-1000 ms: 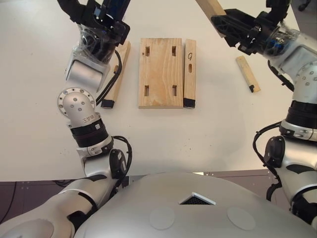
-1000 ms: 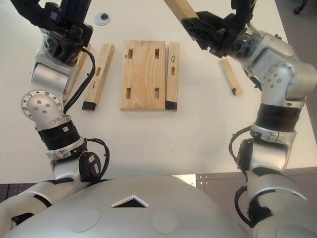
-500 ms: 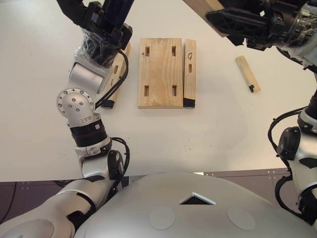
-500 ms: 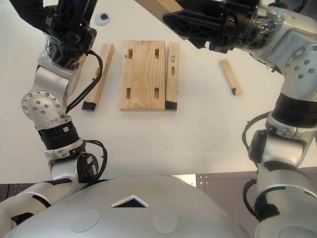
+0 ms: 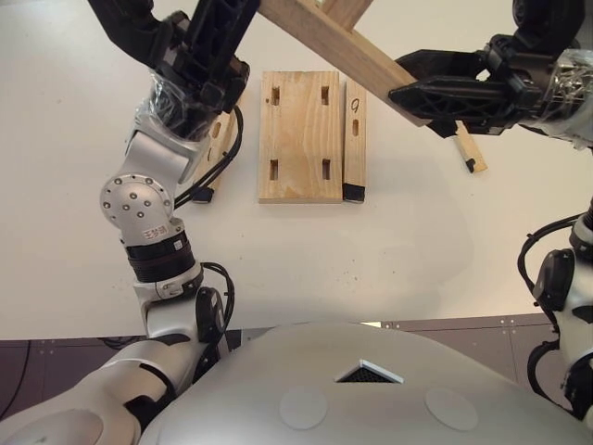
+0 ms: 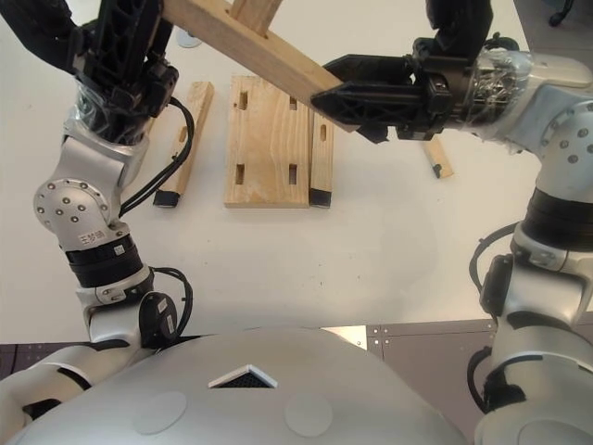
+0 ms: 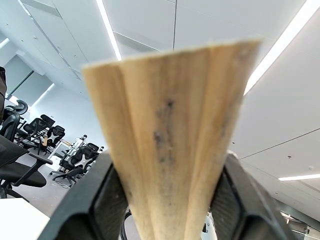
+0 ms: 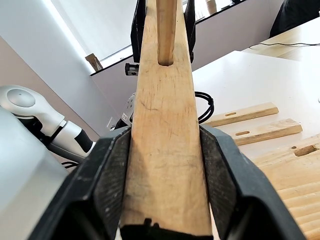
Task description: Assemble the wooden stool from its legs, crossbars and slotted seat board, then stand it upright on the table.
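A long wooden leg (image 5: pixel 343 60) hangs slantwise high above the table. My right gripper (image 5: pixel 412 97) is shut on its lower end, and my left gripper (image 5: pixel 236 23) is at its upper end, shut on wood (image 7: pixel 167 125). A short crossbar (image 5: pixel 345 9) stands out of the leg's slot (image 8: pixel 166 50). I cannot tell how deep it sits. Below, the slotted seat board (image 5: pixel 298 139) lies flat with another leg (image 5: pixel 355 139) against its right edge. A further leg (image 6: pixel 190 130) lies left of the board, partly under my left arm.
A loose short crossbar (image 6: pixel 440 162) lies on the white table (image 5: pixel 389 250) to the right, under my right gripper. Cables hang from my left forearm over the left leg piece. The table in front of the board is bare.
Both arms have risen toward the camera. The leg, earlier just a stub at the top edge, now slants across the upper view with the crossbar showing. The right gripper swung left and lower in the picture.
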`<state>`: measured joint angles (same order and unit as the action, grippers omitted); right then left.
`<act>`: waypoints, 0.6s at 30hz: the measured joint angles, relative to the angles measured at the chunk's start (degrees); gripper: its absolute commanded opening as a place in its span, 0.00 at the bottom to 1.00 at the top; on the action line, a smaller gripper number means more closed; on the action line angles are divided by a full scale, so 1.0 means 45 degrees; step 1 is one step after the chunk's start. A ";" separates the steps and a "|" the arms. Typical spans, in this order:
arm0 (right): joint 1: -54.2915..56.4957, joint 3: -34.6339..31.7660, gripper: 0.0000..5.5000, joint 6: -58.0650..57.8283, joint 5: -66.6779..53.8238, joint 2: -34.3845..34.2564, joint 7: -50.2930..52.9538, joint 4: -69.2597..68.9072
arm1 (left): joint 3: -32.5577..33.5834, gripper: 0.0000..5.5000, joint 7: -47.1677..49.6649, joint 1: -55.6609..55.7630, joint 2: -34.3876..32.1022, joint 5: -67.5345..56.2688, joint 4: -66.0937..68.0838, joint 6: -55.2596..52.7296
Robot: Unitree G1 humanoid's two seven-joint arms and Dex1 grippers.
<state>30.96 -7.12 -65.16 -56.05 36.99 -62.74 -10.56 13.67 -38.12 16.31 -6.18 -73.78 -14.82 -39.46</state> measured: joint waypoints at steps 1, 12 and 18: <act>-0.0007 -0.0001 0.37 -0.0018 -0.0052 -0.0016 0.0014 0.0032 | 0.0010 0.37 -0.0027 -0.0056 0.0000 -0.0080 -0.0001 0.0006; -0.0123 0.0261 0.61 0.0495 0.0078 -0.0240 0.0946 0.0099 | 0.1518 0.37 0.0703 0.0536 -0.0278 -0.1129 0.1275 0.0537; -0.1072 0.1529 0.70 0.2236 0.1997 -0.0088 0.0940 0.0168 | 0.2430 0.37 -0.0018 0.0298 -0.2887 0.0416 0.2312 0.0655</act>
<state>26.14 -0.24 -55.10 -47.07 36.59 -58.51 -9.80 24.61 -38.21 17.65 -19.17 -71.91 -4.42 -36.51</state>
